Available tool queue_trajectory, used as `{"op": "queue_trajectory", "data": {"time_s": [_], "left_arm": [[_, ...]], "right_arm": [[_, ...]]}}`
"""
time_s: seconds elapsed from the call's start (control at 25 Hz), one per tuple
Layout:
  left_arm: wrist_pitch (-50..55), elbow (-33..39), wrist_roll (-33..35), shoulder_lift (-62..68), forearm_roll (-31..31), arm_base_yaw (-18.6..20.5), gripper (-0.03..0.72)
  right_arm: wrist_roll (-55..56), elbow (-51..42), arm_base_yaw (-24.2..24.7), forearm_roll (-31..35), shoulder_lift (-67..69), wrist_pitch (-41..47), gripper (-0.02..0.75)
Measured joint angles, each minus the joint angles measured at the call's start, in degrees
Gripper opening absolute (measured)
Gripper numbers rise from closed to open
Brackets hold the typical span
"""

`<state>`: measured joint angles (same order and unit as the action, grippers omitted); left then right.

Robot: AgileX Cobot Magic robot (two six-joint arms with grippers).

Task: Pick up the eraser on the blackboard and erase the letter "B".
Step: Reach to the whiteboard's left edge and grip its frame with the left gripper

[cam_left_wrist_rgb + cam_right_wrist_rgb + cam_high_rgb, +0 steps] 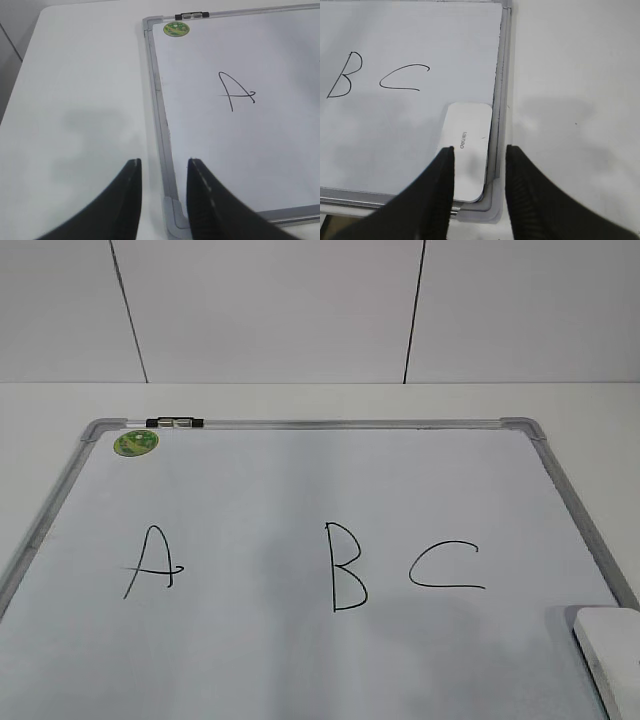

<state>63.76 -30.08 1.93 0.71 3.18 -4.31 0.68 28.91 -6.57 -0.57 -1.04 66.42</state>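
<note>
Step in hand: the pick-up had not happened yet, by my read; the eraser [466, 150] lay untouched on the blackboard [300, 490].
Eraser: it sat flat in the board's near right corner, its long edge tight against the silver-grey frame, grey print facing up.
Right gripper [479, 152]: its black fingers [432, 200] stood apart, holding nothing, poised above the eraser's near end, one over the block and the other out over the frame and the worktop [570, 100].
Left gripper [164, 172]: spread and empty too, straddling the board's left frame near the near left corner, well apart from the action.
Letter "B" [347, 567]: fully drawn, sitting between the A [152, 562] and the C [447, 567].
Next move: I judged the right fingers needed to shift inward to straddle the eraser's width, drop, close, then carry it over to the B without brushing the C.
Extras: a marker [175, 423] rested on the far frame beside a green sticker [136, 443].
</note>
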Motion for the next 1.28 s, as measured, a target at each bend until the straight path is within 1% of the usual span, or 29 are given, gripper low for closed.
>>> {"op": "queue_trajectory", "data": {"time_s": [0.24, 0.32, 0.4, 0.48, 0.56, 0.68, 0.8, 1.0, 1.16, 1.28], "left_arm": [[-0.1, 0.0, 0.0, 0.7, 0.1, 0.0, 0.235], [-0.1, -0.5, 0.0, 3.2, 0.0, 0.0, 0.235], [-0.1, -2.6, 0.0, 8.3, -0.3, 0.0, 0.235], [1.2, -5.4, -0.1, 15.2, -0.8, 0.0, 0.235], [3.2, -9.0, -2.3, 22.4, -1.4, 0.0, 0.235], [6.4, -14.5, -4.8, 34.6, -1.2, 0.0, 0.235], [7.5, -19.5, -5.4, 47.2, -0.6, 0.0, 0.235], [7.3, -27.3, -5.7, 64.1, -0.6, 0.0, 0.235], [4.7, -32.5, -4.6, 74.5, -0.6, 0.0, 0.235], [2.1, -34.7, -3.7, 80.5, -0.6, 0.0, 0.235]], "right_arm": [[0.4, 2.8, 0.0, 0.0, 4.3, 0.0, 0.278], [1.3, 4.7, 0.0, 0.0, 8.0, 0.0, 0.278], [3.2, 6.9, 0.0, 0.0, 12.0, 0.4, 0.278], [4.9, 9.3, 0.0, 0.1, 16.4, 0.5, 0.278], [5.9, 11.7, 0.0, 0.1, 21.9, 1.0, 0.278], [6.1, 15.2, 0.0, 0.1, 28.7, 2.4, 0.278], [6.3, 17.7, 0.0, 0.6, 35.3, 4.3, 0.278], [6.3, 20.8, 0.0, 1.0, 44.1, 5.3, 0.278], [6.3, 21.5, 0.0, 1.8, 47.0, 5.3, 0.278], [6.3, 21.7, 0.0, 2.7, 48.3, 5.3, 0.278]]}}
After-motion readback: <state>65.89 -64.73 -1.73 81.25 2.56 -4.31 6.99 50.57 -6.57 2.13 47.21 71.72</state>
